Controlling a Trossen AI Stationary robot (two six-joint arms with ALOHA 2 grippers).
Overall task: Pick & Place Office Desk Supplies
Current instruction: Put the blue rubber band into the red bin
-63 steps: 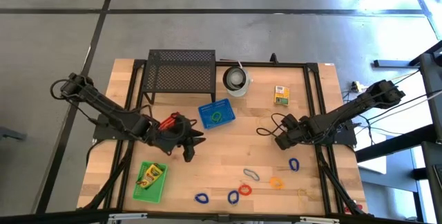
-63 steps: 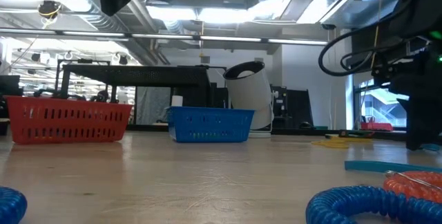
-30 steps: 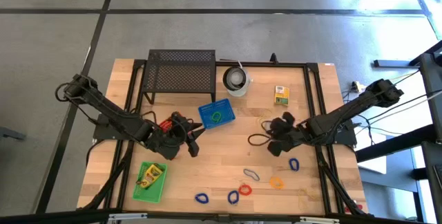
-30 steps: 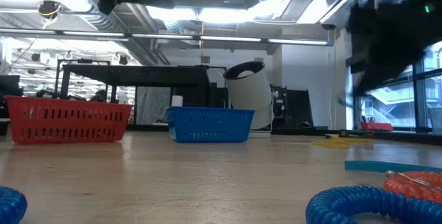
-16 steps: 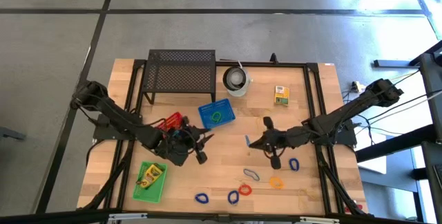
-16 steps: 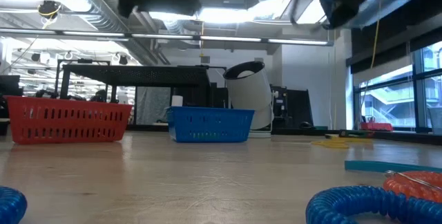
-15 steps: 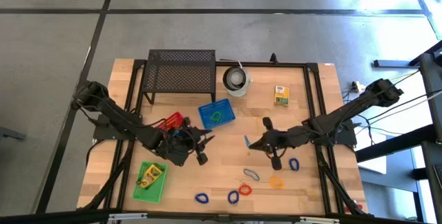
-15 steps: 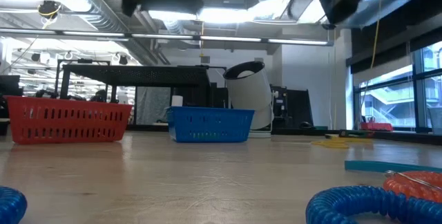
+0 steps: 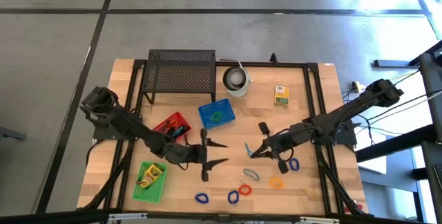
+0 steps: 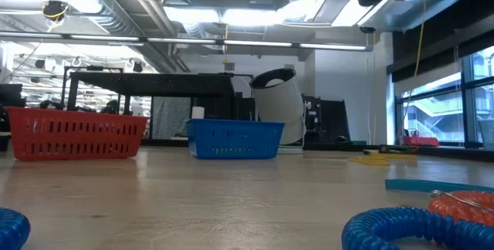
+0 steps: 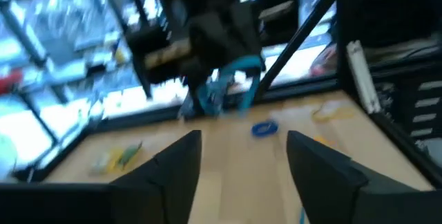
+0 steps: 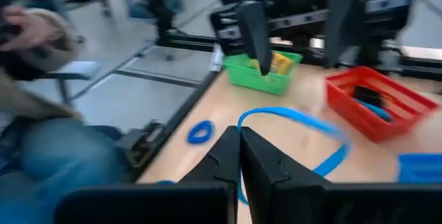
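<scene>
Mid-table, left hand (image 9: 219, 153) now spread wider

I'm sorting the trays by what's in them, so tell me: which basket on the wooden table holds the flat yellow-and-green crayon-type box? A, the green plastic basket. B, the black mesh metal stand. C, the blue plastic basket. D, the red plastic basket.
A: the high view shows the flat yellow-and-green crayon-type box lying inside the green plastic basket.

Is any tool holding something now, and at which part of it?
Right tool pinches a light blue loop at its rim. Left tool is open and empty.
</scene>
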